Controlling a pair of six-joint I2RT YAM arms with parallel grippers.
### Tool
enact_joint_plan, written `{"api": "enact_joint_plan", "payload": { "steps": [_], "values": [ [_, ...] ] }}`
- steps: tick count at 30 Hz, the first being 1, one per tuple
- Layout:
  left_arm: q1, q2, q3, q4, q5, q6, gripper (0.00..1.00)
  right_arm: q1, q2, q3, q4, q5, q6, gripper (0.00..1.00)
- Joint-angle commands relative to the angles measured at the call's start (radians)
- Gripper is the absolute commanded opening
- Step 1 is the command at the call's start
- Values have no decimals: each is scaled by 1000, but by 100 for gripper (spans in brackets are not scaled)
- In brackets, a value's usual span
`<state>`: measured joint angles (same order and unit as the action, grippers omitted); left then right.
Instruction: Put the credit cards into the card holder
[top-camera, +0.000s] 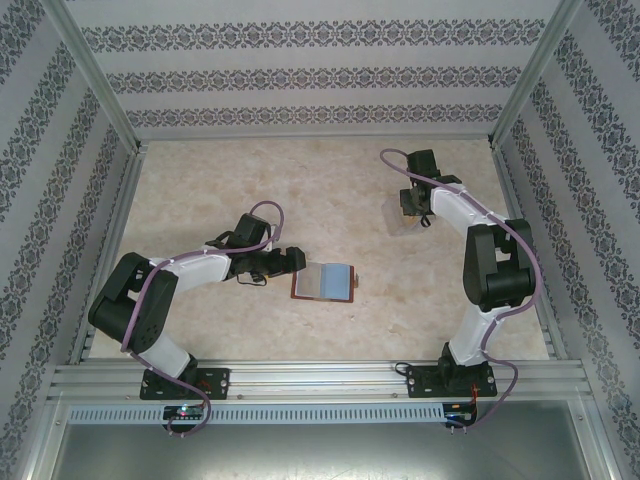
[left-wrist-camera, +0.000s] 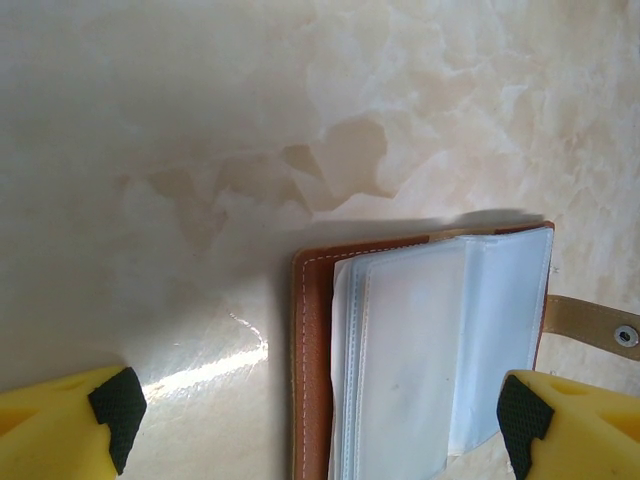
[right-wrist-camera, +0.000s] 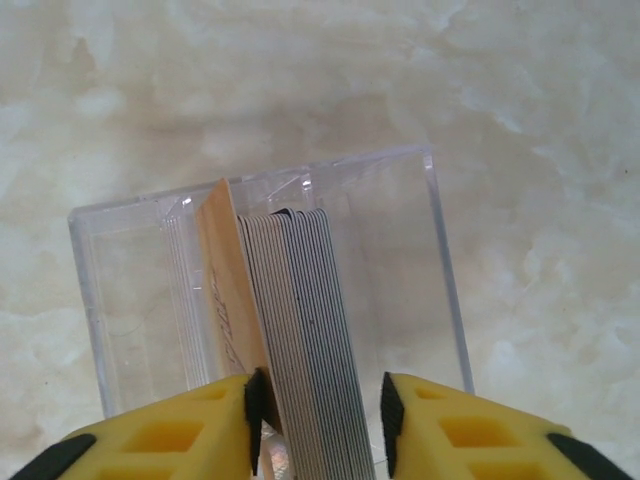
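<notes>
Near the table's (top-camera: 200, 190) middle, seen from above, the holder (top-camera: 324, 283) lies open, pale sleeves up. The left gripper (top-camera: 290, 258) sits low just to its left. The right gripper (top-camera: 410, 205) hangs over a clear box (top-camera: 405, 224) far right, well apart from the holder.

At the left wrist, the yellow fingers (left-wrist-camera: 60, 430) stand wide apart with nothing between them but the holder's near end, untouched. A strap (left-wrist-camera: 590, 325) sticks out on the holder's right.

At the right wrist, the cards (right-wrist-camera: 305, 320) stand on edge in the box, a tan one in front. The jaws straddle the stack; the left pad (right-wrist-camera: 256, 405) touches it, the other sits just beside, so I cannot tell if it is gripped.
</notes>
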<state>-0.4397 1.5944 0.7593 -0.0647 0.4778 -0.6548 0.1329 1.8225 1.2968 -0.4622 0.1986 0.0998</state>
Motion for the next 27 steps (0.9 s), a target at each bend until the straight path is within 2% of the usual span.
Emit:
{"api": "enact_joint_plan", "payload": {
  "steps": [1, 6, 14, 18, 27],
  "values": [
    [-5, 5, 9, -37, -57, 22, 94, -6, -49, -7, 5, 30, -7, 33],
    [-5, 15, 14, -36, -49, 24, 94, -6, -59, -16, 8, 33, -8, 17],
    [-7, 10, 4, -33, -48, 26, 94, -7, -62, -19, 4, 15, -1, 0],
    [-5, 13, 1, -34, -47, 25, 94, -9, -71, -32, 8, 4, 20, 0],
    [-5, -1, 18, -60, -55, 35, 94, -52, -184, -89, 37, -146, 185, 0]
  ]
}}
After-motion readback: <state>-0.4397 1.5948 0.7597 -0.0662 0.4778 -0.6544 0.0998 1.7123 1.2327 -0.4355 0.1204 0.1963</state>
